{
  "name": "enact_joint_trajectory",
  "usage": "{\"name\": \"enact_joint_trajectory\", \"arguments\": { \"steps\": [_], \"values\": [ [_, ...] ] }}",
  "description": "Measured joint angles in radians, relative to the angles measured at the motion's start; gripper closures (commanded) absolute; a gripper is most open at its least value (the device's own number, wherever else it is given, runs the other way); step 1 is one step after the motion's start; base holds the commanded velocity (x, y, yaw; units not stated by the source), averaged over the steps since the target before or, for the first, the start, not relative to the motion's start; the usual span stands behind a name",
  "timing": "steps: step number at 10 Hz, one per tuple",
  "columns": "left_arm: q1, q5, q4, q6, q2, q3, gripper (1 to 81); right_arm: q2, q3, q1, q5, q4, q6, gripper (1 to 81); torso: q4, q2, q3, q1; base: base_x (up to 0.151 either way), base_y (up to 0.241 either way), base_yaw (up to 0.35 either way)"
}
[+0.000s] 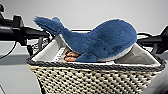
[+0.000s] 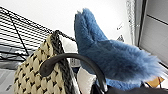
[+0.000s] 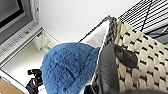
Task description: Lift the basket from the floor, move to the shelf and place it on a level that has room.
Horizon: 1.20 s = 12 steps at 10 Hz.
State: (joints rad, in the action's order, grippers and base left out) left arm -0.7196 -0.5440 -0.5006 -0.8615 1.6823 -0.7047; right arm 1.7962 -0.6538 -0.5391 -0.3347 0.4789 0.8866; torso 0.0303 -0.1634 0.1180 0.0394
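Observation:
The cream woven basket (image 1: 92,77) with its dark braided rim is raised high, close to the head camera. A blue plush whale (image 1: 100,40) lies across its pale lining. My left gripper (image 1: 43,40) is at the basket's left end and my right gripper (image 1: 150,46) at its right end, each shut on an end handle. The left wrist view shows the curved dark handle (image 2: 75,58) running down into the gripper, and the right wrist view shows the other handle (image 3: 108,70). Black wire grid of the shelf (image 2: 22,35) (image 3: 150,15) lies just beyond the basket. I cannot tell whether the basket touches it.
A flat printed item with orange-brown marks (image 1: 71,56) lies in the basket under the whale. A plain pale wall (image 1: 100,10) is behind. Grey panels (image 2: 155,32) and a window frame (image 3: 15,27) show past the basket's ends.

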Motion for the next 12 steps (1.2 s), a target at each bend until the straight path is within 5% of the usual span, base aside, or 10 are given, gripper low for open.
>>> {"name": "enact_joint_trajectory", "arguments": {
  "steps": [5, 12],
  "values": [
    [-0.114, -0.058, -0.064, -0.001, 0.058, -0.106, 81.1, 0.051, -0.083, -0.085, -0.033, 0.018, 0.034, 81.1, 0.000, 0.000, 0.000, 0.000, 0.000, 0.000, 0.000],
    [-0.113, -0.071, -0.063, 0.000, 0.166, -0.240, 81.1, 0.166, -0.252, -0.145, -0.094, 0.039, 0.038, 81.1, 0.000, 0.000, 0.000, 0.000, 0.000, 0.000, 0.000]
  ]
}}
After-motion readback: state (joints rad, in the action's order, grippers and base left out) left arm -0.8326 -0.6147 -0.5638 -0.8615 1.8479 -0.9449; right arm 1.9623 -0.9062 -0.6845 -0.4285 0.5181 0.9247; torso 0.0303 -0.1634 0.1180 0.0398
